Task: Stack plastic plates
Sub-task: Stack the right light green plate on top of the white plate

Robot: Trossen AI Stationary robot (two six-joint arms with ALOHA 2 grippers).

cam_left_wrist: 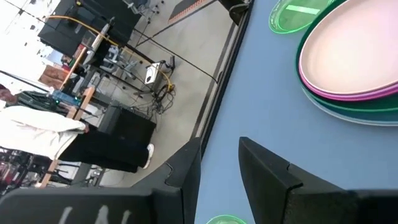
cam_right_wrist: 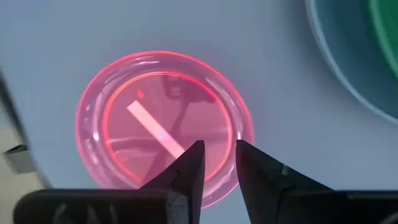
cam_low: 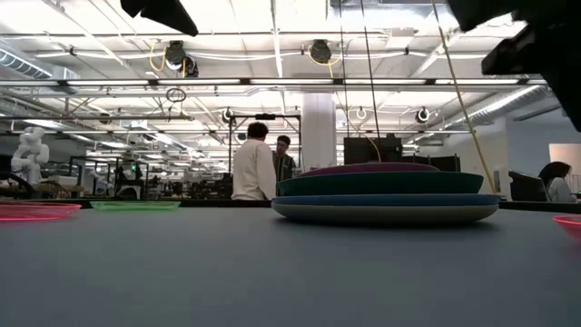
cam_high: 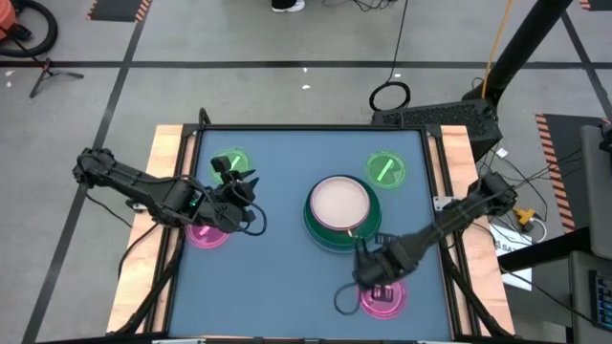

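Note:
A stack of large plates [cam_high: 338, 212] sits mid-table with the beige one on top, over a hot pink rim, dark green and blue [cam_low: 386, 191]. Two small translucent green plates [cam_high: 229, 162] [cam_high: 385, 169] lie toward the far edge. Two small pink ones [cam_high: 206, 232] [cam_high: 382, 298] lie nearer. My right gripper [cam_right_wrist: 219, 163] hangs over the near-right pink plate [cam_right_wrist: 163, 124], narrowly open, with both fingertips above it; I see no touch. My left gripper [cam_left_wrist: 217, 168] is open above the table by the far-left green plate [cam_left_wrist: 225, 219], pointing toward the stack [cam_left_wrist: 354, 56].
Blue table top [cam_high: 277, 277] with wooden side rails [cam_high: 167, 153]. The left arm reaches over the left pink plate. People stand far off in the room behind the table [cam_low: 254, 168]. Cables and a stand lie on the floor beyond the far edge.

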